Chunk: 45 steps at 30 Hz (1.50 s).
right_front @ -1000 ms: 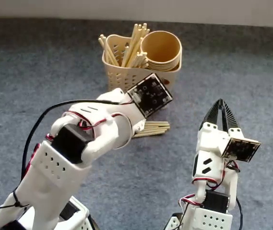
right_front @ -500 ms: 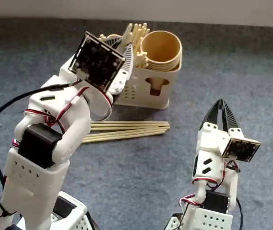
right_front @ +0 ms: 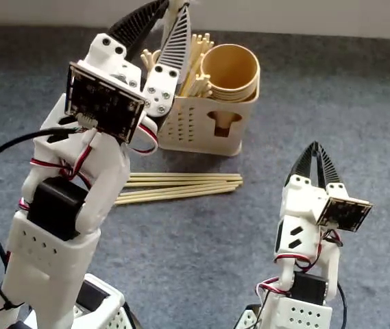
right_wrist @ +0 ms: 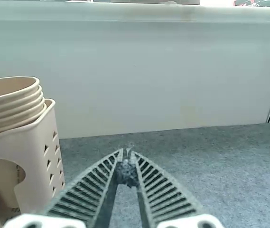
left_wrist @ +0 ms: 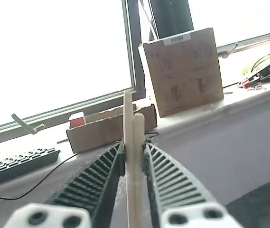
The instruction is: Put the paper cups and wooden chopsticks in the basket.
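Up high, the left fingers [left_wrist: 135, 149] are pressed shut on two held chopsticks [left_wrist: 138, 135], which stand side by side between them, one tip a little above the other. Their lower ends are hidden behind the fingers. In the high view these same fingers [right_front: 174, 7] sit over the left end of the basket [right_front: 201, 130]. The frame's top edge cuts off their tips, so the held pair is hard to make out there. The left arm [right_front: 92, 171] also covers the basket's left front corner. Behind that corner a bunch of stored chopsticks [right_front: 196, 58] leans upright, too crowded to count. The right end of the basket holds a nested stack of cups [right_front: 230, 68], with several rims showing one under another. The right wrist view shows those cups [right_wrist: 11, 102] and the basket wall [right_wrist: 28, 156] only in part, cut by the frame's edge. On the grey surface [right_front: 359, 103] in front of the basket lie the loose chopsticks [right_front: 188, 186], roughly parallel. They are near the basket but not touching it, and their left ends are lost behind the left arm. The right fingers [right_front: 313, 147] are closed tip to tip with nothing between them. They point toward the back wall, off to the right of the loose chopsticks and clear of the basket. Their own view shows the tips [right_wrist: 126, 154] meeting. Beyond the held pair, a cardboard box [left_wrist: 182, 71] stands on a sill.
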{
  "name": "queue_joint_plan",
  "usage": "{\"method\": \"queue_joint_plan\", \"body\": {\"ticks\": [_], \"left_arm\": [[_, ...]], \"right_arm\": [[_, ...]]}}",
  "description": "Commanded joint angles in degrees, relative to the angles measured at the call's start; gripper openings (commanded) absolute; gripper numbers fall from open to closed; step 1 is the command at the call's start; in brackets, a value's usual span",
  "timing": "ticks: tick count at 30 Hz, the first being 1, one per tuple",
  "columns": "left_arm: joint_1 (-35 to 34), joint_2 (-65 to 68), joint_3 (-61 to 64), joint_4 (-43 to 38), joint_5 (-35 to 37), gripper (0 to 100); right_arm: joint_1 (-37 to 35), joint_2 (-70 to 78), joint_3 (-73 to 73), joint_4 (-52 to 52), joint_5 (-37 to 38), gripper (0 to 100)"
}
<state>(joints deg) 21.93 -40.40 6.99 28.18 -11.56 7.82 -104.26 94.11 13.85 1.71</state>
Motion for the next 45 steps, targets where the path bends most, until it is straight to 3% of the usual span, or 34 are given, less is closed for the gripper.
{"method": "queue_joint_plan", "body": {"ticks": [1,11,16,22,26,38,45], "left_arm": [[-0.7,-1.0,3.7,-8.6,0.5,1],[-3.8,1.4,15.6,-22.2,0.5,1],[-6.7,8.6,16.0,-22.6,0.9,1],[-8.8,11.8,16.2,-22.1,9.8,4],[-8.7,11.6,15.3,-13.2,10.0,13],[-8.5,11.5,-1.5,19.0,9.8,14],[-8.5,11.5,-2.9,33.5,9.6,13]], "right_arm": [[-0.6,-0.7,-0.6,-0.2,0.8,2.0],[-0.6,-0.7,-0.6,-0.2,0.8,2.0],[-0.6,-0.7,-0.6,-0.2,0.8,2.0],[-0.6,-0.7,-0.6,-0.2,0.8,2.0],[-0.6,-0.7,-0.6,-0.2,0.8,2.0],[-0.6,-0.7,-0.6,-0.2,0.8,2.0],[-0.6,-0.7,-0.6,-0.2,0.8,2.0]]}}
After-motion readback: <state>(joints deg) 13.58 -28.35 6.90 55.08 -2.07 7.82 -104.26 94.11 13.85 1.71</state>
